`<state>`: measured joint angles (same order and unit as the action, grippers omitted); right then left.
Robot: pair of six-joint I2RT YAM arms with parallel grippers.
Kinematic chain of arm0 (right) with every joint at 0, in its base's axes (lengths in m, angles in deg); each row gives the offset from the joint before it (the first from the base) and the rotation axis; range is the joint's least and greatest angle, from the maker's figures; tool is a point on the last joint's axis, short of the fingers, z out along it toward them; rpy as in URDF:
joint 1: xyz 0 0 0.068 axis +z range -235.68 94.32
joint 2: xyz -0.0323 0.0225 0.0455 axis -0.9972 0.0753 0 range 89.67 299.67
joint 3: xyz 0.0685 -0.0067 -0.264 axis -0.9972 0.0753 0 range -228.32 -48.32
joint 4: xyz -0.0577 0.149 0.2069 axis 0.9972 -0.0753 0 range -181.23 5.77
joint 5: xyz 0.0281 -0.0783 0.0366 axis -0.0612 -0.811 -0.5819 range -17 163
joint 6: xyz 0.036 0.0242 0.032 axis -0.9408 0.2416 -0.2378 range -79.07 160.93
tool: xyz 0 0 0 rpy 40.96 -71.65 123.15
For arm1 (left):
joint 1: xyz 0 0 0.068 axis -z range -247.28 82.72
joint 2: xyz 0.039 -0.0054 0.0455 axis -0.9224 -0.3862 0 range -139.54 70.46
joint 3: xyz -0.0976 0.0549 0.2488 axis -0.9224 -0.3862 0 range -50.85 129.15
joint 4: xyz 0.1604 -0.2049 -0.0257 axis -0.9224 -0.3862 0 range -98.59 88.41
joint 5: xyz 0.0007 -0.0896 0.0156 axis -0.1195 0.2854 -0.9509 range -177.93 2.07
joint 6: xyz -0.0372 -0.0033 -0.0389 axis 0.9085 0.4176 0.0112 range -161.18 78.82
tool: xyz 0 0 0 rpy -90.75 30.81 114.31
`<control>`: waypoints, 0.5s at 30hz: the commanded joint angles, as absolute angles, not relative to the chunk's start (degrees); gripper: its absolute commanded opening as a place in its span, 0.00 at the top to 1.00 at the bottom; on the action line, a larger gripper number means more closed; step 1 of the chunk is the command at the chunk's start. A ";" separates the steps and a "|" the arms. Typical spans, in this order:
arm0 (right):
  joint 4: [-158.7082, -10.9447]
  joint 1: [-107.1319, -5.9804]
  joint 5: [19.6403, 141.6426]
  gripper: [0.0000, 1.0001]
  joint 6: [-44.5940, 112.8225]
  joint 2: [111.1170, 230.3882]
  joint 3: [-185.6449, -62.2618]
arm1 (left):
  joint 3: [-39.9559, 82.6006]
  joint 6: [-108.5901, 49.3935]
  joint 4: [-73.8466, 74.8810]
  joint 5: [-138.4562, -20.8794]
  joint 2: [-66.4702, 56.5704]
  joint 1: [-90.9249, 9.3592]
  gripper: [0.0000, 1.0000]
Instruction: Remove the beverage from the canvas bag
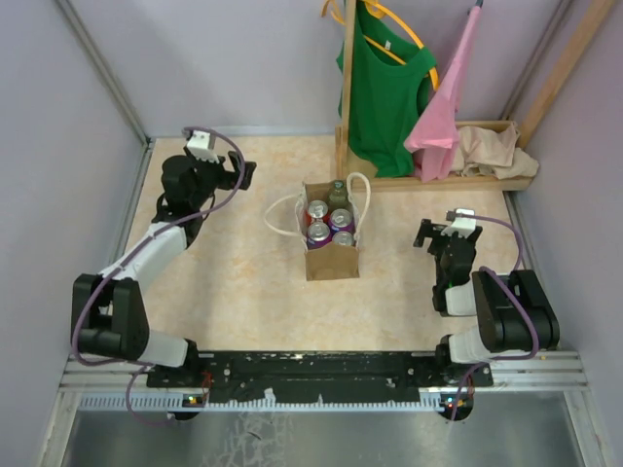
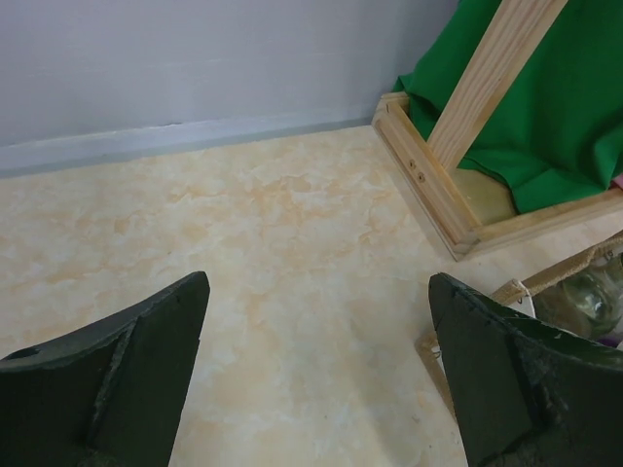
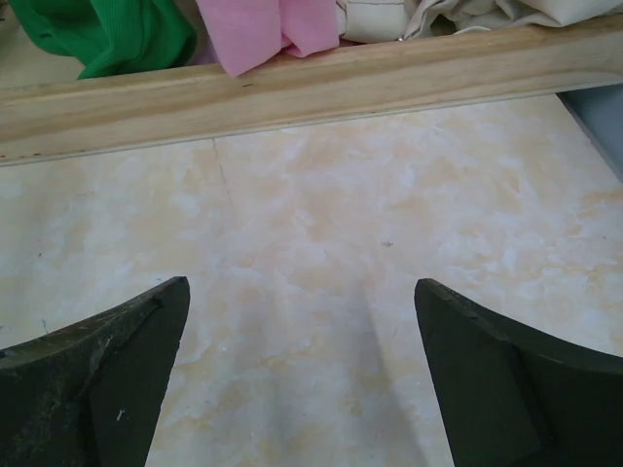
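Left gripper (image 2: 318, 282), right gripper (image 3: 302, 283) agape; tan canvas bag (image 1: 331, 261) holds cans (image 1: 318, 209).

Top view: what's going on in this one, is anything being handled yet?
Nothing is held yet. The bag stands upright in the middle of the table, with several cans and a green bottle inside. The left gripper is off to its left and the right gripper off to its right, both clear of it, jaws open and empty. No drink is out of the bag.
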<state>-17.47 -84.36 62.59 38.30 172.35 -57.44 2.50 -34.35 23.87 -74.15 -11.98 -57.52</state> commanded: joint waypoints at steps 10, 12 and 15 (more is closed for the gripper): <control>-14.62 -84.45 62.46 0.01 38.21 172.29 -58.69 | -3.73 -38.46 24.42 -83.25 0.92 -57.01 0.00; -14.62 -84.45 62.50 0.01 38.22 172.25 -58.67 | -3.32 -39.01 24.94 -84.16 0.87 -57.38 0.00; -14.62 -84.47 62.45 0.01 38.21 172.29 -58.68 | -0.93 -41.12 23.63 -84.92 -0.36 -57.53 0.00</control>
<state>-17.47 -84.36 62.59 38.30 172.35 -57.44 -2.77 -38.04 22.55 -82.69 0.33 -57.17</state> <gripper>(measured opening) 0.990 0.998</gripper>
